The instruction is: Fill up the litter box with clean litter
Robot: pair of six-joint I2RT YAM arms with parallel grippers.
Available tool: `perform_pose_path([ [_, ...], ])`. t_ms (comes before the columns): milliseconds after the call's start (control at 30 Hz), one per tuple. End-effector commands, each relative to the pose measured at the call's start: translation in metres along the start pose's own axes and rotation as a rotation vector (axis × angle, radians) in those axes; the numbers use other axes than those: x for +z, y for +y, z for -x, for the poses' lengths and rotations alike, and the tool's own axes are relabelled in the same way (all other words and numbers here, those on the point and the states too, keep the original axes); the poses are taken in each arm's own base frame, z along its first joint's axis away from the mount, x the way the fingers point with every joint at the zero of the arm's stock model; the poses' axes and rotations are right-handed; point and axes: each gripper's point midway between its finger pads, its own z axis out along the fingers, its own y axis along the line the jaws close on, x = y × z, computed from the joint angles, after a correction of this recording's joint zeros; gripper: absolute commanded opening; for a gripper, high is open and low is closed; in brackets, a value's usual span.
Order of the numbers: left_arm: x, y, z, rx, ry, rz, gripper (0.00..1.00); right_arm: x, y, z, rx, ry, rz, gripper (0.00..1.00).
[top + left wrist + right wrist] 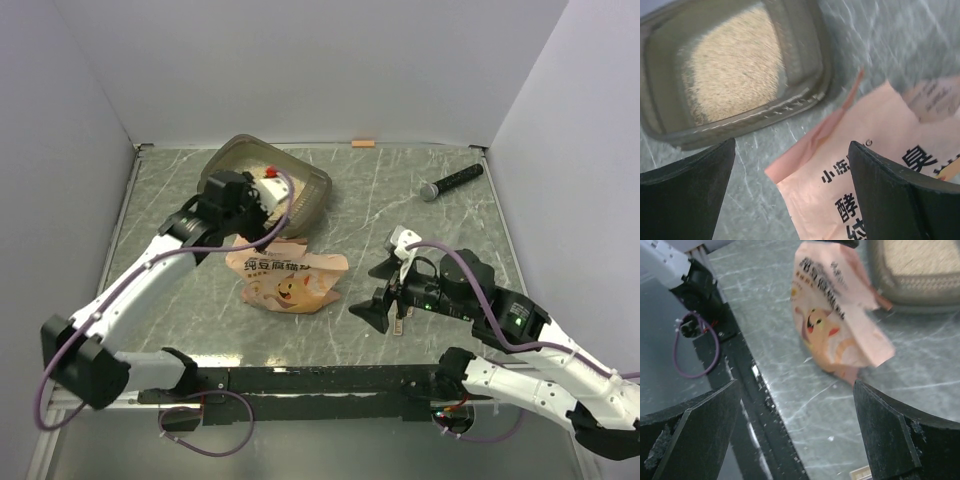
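box (740,122) holds a layer of litter (732,65); pouch (285,280) lies slumped just beside box, free. left gripper (792,190) and right gripper (800,435) both spread wide, empty. pour looks done; little left.

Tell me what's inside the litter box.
In the left wrist view, a layer of beige litter lies on the floor of the litter box; nothing else shows in it. In the top view, the left arm hides the box's near-left part.
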Motion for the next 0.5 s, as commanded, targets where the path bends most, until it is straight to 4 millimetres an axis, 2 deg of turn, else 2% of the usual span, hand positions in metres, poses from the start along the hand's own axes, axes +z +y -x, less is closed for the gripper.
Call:
perform_pose_path([
  [0, 0.01, -0.017, -0.017, 0.199, 0.126, -0.169, 0.99, 0.0, 0.008, -0.023, 0.069, 0.045, 0.033, 0.99],
  [33, 0.012, -0.021, -0.017, 0.199, 0.133, -0.2, 0.99, 0.001, 0.007, -0.033, 0.071, 0.061, 0.031, 1.0],
  [67, 0.015, -0.028, -0.029, 0.194, 0.177, -0.24, 0.99, 0.0, 0.007, -0.034, 0.07, 0.055, 0.031, 1.0],
  [233, 0.023, -0.039, -0.05, 0.171, 0.273, -0.303, 0.97, 0.002, 0.011, -0.053, 0.07, 0.074, 0.065, 1.0],
  [467, 0.027, -0.04, -0.058, 0.155, 0.353, -0.332, 0.91, 0.008, 0.018, -0.064, 0.083, 0.076, 0.117, 0.99],
])
